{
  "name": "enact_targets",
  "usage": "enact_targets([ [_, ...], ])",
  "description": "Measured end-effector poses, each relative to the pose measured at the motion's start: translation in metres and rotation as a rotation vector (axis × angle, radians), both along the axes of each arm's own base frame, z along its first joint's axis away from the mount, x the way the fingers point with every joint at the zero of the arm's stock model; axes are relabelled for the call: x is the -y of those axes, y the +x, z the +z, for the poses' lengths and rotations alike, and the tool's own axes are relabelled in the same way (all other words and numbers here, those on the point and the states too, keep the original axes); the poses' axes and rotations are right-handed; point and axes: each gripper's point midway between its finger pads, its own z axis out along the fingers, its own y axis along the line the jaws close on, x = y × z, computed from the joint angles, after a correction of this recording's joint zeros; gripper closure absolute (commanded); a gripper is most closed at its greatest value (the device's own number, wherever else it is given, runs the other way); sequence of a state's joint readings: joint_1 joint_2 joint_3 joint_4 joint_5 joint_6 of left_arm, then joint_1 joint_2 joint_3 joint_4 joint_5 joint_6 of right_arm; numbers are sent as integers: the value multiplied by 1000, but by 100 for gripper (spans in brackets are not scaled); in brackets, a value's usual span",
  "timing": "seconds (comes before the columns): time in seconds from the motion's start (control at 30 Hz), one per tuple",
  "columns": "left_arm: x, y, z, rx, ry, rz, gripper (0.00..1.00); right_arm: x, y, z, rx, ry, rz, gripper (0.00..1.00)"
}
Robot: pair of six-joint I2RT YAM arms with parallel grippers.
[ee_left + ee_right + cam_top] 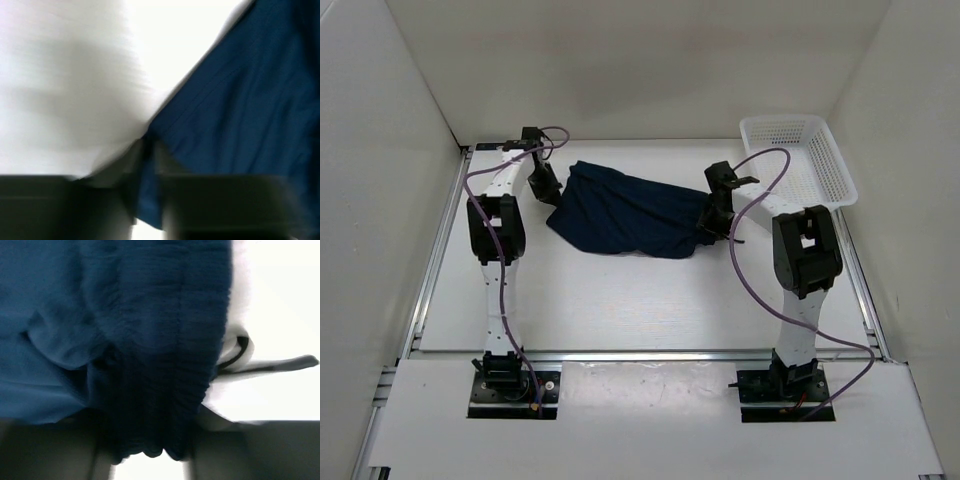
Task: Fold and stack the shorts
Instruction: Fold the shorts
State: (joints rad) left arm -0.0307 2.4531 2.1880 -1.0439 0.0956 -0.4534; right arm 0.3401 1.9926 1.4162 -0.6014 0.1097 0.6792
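Observation:
The dark navy shorts (630, 215) are stretched between my two grippers over the far middle of the table. My left gripper (546, 190) is shut on the shorts' left edge; in the left wrist view a thin fold of blue cloth (147, 195) is pinched between the fingers and the rest (240, 100) spreads to the right. My right gripper (713, 222) is closing on the gathered waistband at the right end; in the right wrist view the ribbed waistband (160, 365) fills the space between the fingers, with a drawstring (240, 357) hanging to the right.
A white plastic basket (800, 160) stands at the far right of the table, just behind the right arm. White walls enclose the table on the left, back and right. Purple cables loop off both arms.

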Motion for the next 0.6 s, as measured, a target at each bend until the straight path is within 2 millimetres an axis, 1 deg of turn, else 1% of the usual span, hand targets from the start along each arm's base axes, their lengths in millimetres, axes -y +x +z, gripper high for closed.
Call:
enact_targets([
  [0.07, 4, 3, -1, 4, -7, -10, 90, -2, 7, 3, 16, 3, 3, 77],
  [0.1, 6, 2, -3, 1, -10, -15, 90, -2, 8, 4, 23, 3, 7, 82],
  [0.13, 8, 0, -5, -6, -10, -16, 90, -3, 9, 5, 26, 2, 12, 89],
  [0.2, 8, -7, -9, -18, -11, -7, 90, -5, 8, 4, 27, -1, 26, 93],
  [0.27, 8, -21, -8, -33, -13, 12, 90, -5, 4, 4, 40, -3, 44, 96],
  [0.37, -1, -53, -5, -78, 0, 51, 90, -2, -19, 3, 29, -26, 80, 96],
  [0.47, -11, -86, 4, -100, 18, 98, 90, -1, -54, 4, 4, -50, 121, 96],
  [0.53, -17, -110, 13, -107, 30, 124, 90, 2, -82, 5, -23, -66, 150, 96],
  [0.6, -22, -135, 25, -100, 44, 147, 90, 5, -105, 6, -39, -76, 174, 96],
])
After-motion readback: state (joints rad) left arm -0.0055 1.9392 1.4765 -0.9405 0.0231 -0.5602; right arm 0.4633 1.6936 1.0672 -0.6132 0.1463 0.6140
